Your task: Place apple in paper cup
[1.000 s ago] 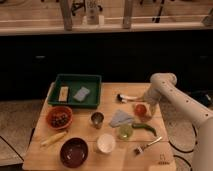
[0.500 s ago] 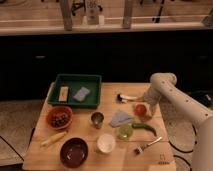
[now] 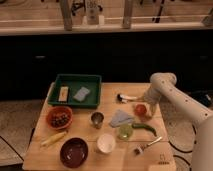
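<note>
The apple [image 3: 140, 109] is a small red-orange fruit resting on the wooden table [image 3: 115, 95], right of the middle. My gripper [image 3: 148, 106] is at the end of the white arm, right beside the apple on its right side and partly behind it. The paper cup [image 3: 106, 143] is white, stands upright near the table's front edge, left of and below the apple, and looks empty.
A green tray [image 3: 76, 90] with a sponge at back left. An orange bowl [image 3: 59, 118], steel cup [image 3: 97, 119], maroon bowl [image 3: 74, 152], yellow-green fruit [image 3: 125, 131], green pepper [image 3: 144, 128], blue cloth [image 3: 120, 118], fork [image 3: 147, 145] and brush [image 3: 125, 97] lie around.
</note>
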Controlling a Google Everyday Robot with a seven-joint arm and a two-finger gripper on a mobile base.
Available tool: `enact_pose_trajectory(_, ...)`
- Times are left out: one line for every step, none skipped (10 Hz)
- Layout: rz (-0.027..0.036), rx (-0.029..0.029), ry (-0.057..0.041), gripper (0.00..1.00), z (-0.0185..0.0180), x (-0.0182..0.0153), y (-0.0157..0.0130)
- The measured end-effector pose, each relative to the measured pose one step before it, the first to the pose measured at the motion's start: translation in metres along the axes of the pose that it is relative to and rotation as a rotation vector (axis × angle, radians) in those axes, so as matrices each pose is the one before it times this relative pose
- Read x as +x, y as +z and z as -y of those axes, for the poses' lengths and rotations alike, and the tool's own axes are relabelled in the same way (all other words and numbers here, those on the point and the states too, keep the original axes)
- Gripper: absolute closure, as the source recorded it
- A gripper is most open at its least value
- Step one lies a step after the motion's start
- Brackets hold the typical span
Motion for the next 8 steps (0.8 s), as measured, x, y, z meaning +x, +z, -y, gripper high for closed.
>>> enact_pose_trajectory(0.00034, -0.00093, -0.00207, 0.20, -0.00011, 0.00008, -0.00006)
enact_pose_trajectory(0.00061, -0.00067, -0.00168, 0.20, -0.00024, 0.00003, -0.00006)
enact_pose_trajectory(0.00113, -0.00169, -0.00291, 0.20, -0.00015, -0.00009, 0.00046)
enact_pose_trajectory(0.00048, -0.00033, -0.00348, 0.20, 0.00055, -0.00010, -0.00004)
enact_pose_trajectory(-0.00026, -0.00079, -0.00125, 0.20, -0.00038, 0.00035, -0.00031)
enact_pose_trajectory(0.00076, -0.00061, -0.00242, 0.20, 0.00022, -0.00010, -0.00004)
enact_pose_trajectory(0.00152, -0.00176, -0.00553, 0.20, 0.00008, 0.00000, 0.00044)
enact_pose_trajectory(0.00071, -0.00101, -0.00523, 0.20, -0.00001, 0.00016, -0.00031)
